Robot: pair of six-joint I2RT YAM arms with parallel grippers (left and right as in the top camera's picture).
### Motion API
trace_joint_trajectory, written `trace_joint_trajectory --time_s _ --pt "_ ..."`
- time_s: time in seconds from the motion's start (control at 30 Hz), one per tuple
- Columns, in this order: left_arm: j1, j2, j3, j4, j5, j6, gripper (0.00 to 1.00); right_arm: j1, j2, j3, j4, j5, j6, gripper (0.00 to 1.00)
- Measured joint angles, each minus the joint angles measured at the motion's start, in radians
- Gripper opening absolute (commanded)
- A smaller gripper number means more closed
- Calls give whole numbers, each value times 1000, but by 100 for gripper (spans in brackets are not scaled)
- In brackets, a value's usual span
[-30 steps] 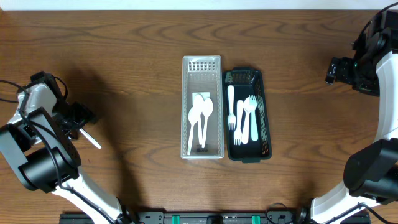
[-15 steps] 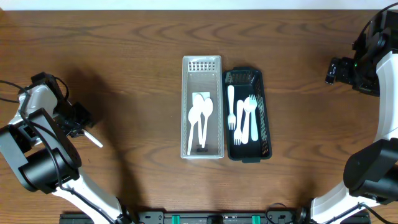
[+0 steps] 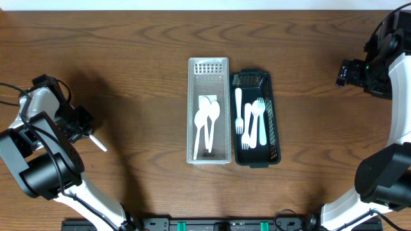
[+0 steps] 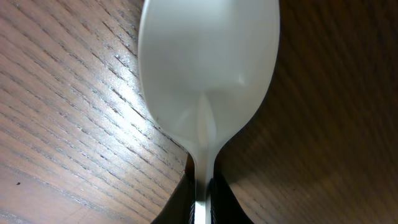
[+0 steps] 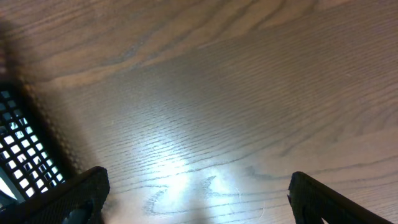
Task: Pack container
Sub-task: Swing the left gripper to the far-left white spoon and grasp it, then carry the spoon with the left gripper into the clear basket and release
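Observation:
A white plastic spoon [image 4: 208, 74] fills the left wrist view, its bowl lying over the wood and its neck pinched between the two black fingers of my left gripper [image 4: 201, 200], which is shut on it. From overhead this gripper [image 3: 82, 124] is at the far left of the table, and the spoon [image 3: 97, 142] sticks out toward the lower right. A clear tray [image 3: 209, 67] at the centre holds white spoons [image 3: 207, 122]. A black basket [image 3: 275, 122] beside it holds white forks [image 3: 249, 125]. My right gripper [image 3: 343, 72] hangs open at the far right with bare wood between its fingers [image 5: 71, 198].
The tray and basket stand side by side, touching, in the middle of the wooden table. A corner of the black basket [image 5: 22, 149] shows at the left edge of the right wrist view. Cables trail off the left edge near the left arm [image 3: 38, 96].
My left gripper's jaws have closed onto the spoon's neck. The spoon has shifted slightly on the table. The right arm has not moved.

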Motion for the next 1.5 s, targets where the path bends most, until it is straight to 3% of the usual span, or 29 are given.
trace_joint_trajectory --time_s 0.27,0.43,0.63,0.8,1.03,1.37,1.5 --pt "-35 -48 -19 -36 -13 0 6 0 0 0 0 0 0 95" --pt "-167 -253 -11 -97 -23 0 6 0 0 0 2 0 0 95" --pt "-468 -533 67 -138 -25 -1 6 0 0 0 3 0 0 95" --pt "-757 -632 95 -120 -22 -10 6 0 0 0 3 0 0 95" --pt "-1044 -522 95 -63 -18 -28 6 0 0 0 2 -4 0 95" --pt "-1104 -206 95 17 -19 -61 7 0 0 0 3 -12 0 95" --pt "-1104 -163 95 21 -19 -66 31 0 0 0 3 -15 0 95"
